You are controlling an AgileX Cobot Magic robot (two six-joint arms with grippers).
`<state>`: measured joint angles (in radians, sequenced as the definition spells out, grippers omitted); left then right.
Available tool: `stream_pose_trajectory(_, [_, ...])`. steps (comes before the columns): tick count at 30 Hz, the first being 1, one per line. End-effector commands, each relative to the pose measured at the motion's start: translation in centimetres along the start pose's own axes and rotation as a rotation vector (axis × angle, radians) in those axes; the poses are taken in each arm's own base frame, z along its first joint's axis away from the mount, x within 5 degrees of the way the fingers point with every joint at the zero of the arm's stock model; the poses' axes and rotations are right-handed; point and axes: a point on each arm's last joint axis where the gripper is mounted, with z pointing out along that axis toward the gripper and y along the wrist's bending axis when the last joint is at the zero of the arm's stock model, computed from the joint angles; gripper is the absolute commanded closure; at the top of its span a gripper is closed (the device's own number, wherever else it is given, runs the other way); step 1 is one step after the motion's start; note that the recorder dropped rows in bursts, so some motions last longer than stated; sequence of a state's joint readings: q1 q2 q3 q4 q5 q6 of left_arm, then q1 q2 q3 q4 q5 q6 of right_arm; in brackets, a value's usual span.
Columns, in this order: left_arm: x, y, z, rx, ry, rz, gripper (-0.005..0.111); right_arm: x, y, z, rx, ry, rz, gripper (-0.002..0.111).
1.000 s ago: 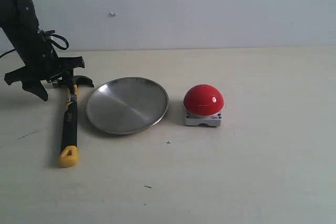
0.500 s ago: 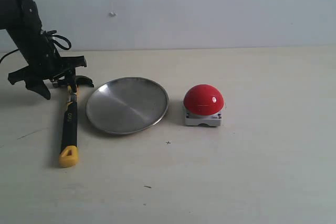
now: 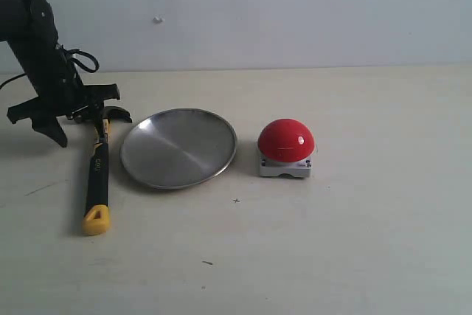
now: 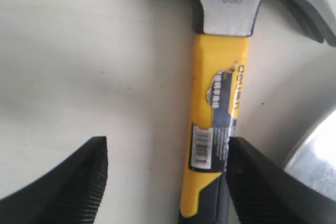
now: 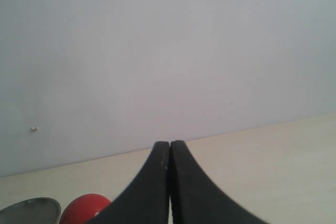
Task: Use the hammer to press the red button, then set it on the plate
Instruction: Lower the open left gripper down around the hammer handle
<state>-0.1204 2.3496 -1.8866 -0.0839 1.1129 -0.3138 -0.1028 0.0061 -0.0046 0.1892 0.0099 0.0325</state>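
Note:
The hammer (image 3: pixel 96 175) lies flat on the table, left of the plate (image 3: pixel 178 147), with its dark head far and its yellow end near. My left gripper (image 3: pixel 81 125) hangs open just above the handle's neck, below the head. In the left wrist view the yellow and black handle (image 4: pixel 218 87) lies between the fingers of the left gripper (image 4: pixel 167 148), close against one finger (image 4: pixel 262 182) and well apart from the other. The red button (image 3: pixel 286 140) sits to the right of the plate. My right gripper (image 5: pixel 170 146) is shut and empty, out of the exterior view.
The plate's rim (image 4: pixel 315 153) lies close beside the hammer handle. A pale wall stands behind the table. The right wrist view catches the red button (image 5: pixel 84 207) and the plate's edge (image 5: pixel 29 209) low in its frame.
The left gripper shifted slightly over the hammer's neck and sank a little. The hammer, plate and button have not moved.

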Motion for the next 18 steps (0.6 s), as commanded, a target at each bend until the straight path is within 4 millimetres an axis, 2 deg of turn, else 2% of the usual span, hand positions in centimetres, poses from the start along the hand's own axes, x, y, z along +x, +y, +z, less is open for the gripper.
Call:
stream_pose_trajectory(1, [-0.12, 0.0, -0.16, 0.004, -0.002, -0.007, 0.044, 0.03, 0.0, -0.04, -0.004, -0.011, -0.009, 0.108])
stream_pose_trajectory(18, [-0.54, -0.7, -0.19, 0.072, -0.053, -0.003, 0.044, 0.03, 0.0, -0.04, -0.004, -0.011, -0.009, 0.108])
